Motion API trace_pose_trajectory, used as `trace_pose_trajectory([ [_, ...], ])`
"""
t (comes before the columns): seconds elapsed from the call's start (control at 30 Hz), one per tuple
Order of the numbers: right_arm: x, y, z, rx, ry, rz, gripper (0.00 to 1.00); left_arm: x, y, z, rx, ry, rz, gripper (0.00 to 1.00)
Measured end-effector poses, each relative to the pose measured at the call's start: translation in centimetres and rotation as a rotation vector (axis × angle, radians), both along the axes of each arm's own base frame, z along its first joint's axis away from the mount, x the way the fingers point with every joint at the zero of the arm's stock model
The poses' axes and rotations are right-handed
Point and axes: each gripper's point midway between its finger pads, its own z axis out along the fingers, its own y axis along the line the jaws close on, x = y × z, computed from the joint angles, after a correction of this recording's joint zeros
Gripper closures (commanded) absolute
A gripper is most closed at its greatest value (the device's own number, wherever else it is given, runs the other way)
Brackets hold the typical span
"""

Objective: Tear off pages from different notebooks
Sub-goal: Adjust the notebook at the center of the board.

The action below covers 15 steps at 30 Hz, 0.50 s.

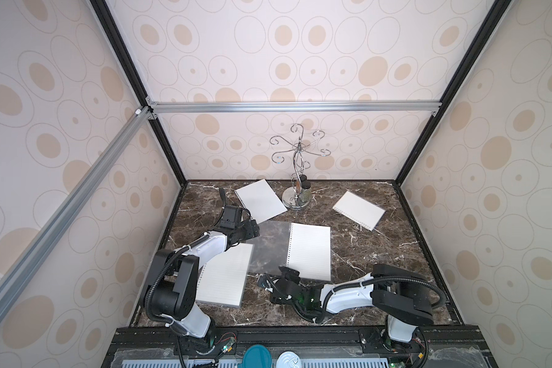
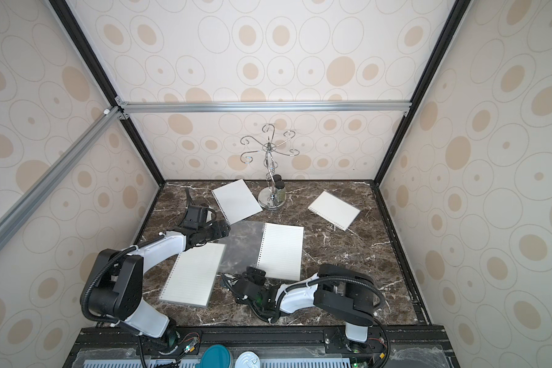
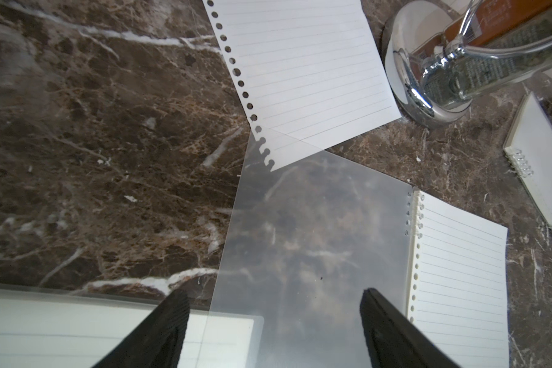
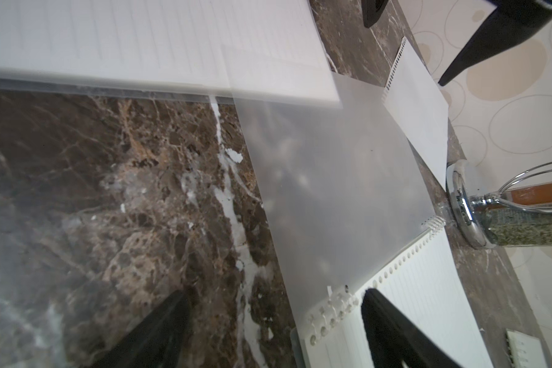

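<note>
On the marble tabletop (image 1: 380, 255), an open lined notebook (image 1: 309, 251) lies at centre, its translucent cover (image 1: 270, 248) folded out leftward. One loose page (image 1: 260, 200) lies far left, a corner overlapping that cover. A closed notebook (image 1: 223, 277) sits near left; a smaller notebook (image 1: 359, 210), far right. Above the cover the left hand (image 1: 254, 231) hovers, jaws apart, empty. At the open notebook's near coil end the right hand (image 1: 289, 272) is likewise spread, empty.

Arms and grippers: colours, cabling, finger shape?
Both the left arm and right arm have white shells and black joint housings. A black ribbed cable hose loops outside each, held by white ties. The left gripper and right gripper are black, with tapering fingers and ribbed faces. A green light glows near the right wrist.
</note>
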Motion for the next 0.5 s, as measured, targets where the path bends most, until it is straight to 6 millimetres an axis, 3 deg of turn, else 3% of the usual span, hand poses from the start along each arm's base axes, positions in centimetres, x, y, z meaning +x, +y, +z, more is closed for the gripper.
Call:
trace_pose_trajectory([
  [0.3, 2.0, -0.3, -0.1, -0.083, -0.109, -0.069, 0.13, -0.3, -0.2, 1.9, -0.029, -0.043, -0.005, 0.14],
  [0.5, 3.0, -0.7, -0.3, -0.12, -0.141, -0.099, 0.26, -0.5, -0.2, 2.5, -0.036, -0.056, -0.005, 0.14],
])
